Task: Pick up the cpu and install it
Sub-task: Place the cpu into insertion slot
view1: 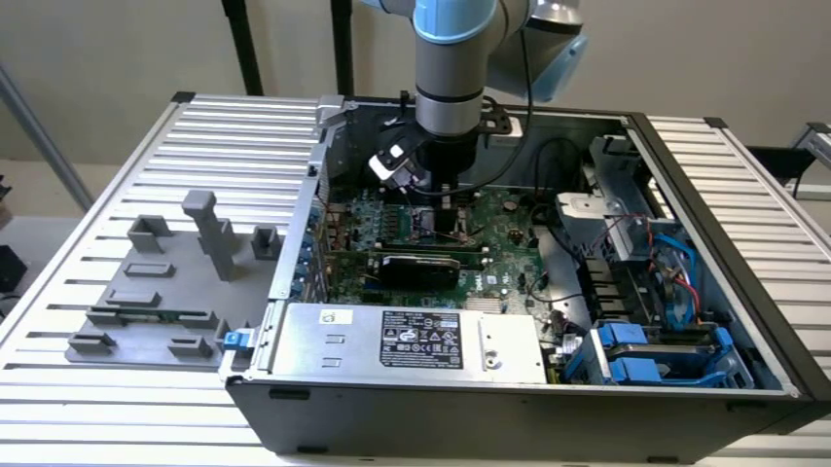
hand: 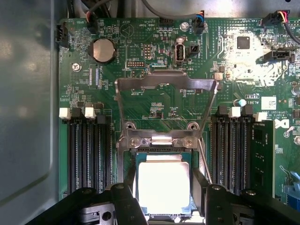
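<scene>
Gripping the cpu (hand: 164, 185) by two opposite edges, I am keeping my gripper (hand: 166, 197) fairly wide, with one of its fingers (hand: 123, 199) lying against each side. The chip is sitting directly beneath my wrist, flat and square to the socket frame (hand: 161, 141), with memory slots (hand: 89, 154) flanking it. Whether it is seated or hovering just over the contacts, I cannot quite tell. The load plate (hand: 165, 83) is standing open beyond it on the green motherboard (hand: 136, 61). In the exterior view I am reaching down into the computer case (view1: 520, 409), just above the frame's centre.
</scene>
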Available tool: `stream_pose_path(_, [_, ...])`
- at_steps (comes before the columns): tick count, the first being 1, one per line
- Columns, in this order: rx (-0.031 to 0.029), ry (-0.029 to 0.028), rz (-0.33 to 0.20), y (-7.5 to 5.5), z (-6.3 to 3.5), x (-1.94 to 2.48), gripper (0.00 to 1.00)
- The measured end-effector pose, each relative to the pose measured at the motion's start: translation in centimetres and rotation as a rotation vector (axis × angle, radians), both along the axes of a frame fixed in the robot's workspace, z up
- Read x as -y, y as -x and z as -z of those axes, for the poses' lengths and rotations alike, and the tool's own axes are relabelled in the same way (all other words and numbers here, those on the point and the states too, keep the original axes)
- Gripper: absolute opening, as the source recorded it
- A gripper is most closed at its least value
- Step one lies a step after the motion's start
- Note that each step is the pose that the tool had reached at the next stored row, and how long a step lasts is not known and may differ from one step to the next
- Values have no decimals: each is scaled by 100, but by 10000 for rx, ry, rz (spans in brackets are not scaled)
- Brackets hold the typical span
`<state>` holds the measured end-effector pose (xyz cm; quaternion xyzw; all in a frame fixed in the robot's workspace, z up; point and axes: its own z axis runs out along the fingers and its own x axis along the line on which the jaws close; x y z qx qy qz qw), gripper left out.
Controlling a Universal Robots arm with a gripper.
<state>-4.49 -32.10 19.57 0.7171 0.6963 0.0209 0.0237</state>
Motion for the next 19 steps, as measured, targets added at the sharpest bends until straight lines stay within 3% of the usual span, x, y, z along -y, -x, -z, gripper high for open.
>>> stream_pose_path(12, [-1,32,97,1,16,-19,55])
stream_pose_path(15, [9,13,120,-1,26,-26,55])
stream_pose_path(17, [8,21,134,-1,28,-26,62])
stream_pose_path(19, [1,33,150,1,24,-24,62])
